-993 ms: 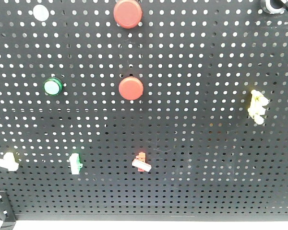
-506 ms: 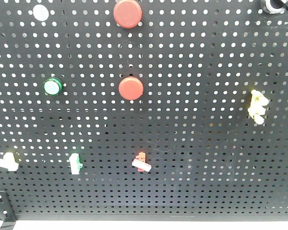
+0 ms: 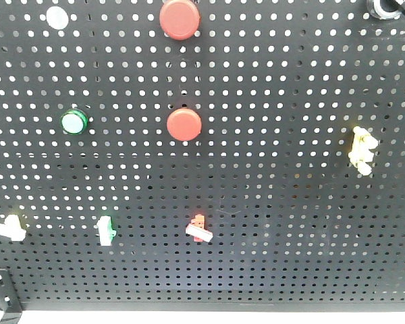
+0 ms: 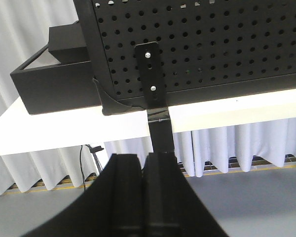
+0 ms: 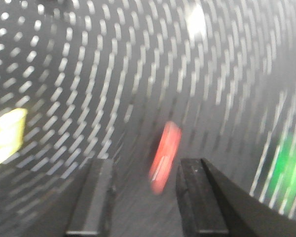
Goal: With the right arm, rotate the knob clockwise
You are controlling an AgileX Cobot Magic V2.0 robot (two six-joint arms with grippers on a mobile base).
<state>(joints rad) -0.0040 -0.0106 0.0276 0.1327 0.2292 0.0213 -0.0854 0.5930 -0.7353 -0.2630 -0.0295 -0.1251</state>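
Observation:
The small red knob (image 3: 199, 229) sits low in the middle of the black pegboard (image 3: 290, 236). In the right wrist view it shows as a smeared red streak (image 5: 164, 157) just ahead of my right gripper (image 5: 142, 173). That gripper is open, the knob lies beyond the gap between its fingers, and nothing is held. The whole right wrist view is blurred by motion. My left gripper (image 4: 142, 158) is shut on nothing, low in front of the table edge and facing the board's bracket (image 4: 152, 74). Neither gripper shows in the front view.
The bottom row also holds a white knob (image 3: 11, 227), a green knob (image 3: 106, 230) and, higher right, a yellow knob (image 3: 362, 150). Two red push buttons (image 3: 184, 125), a green button (image 3: 73, 122) and a white one (image 3: 57, 17) sit above. The board stands on a white table (image 4: 237, 108).

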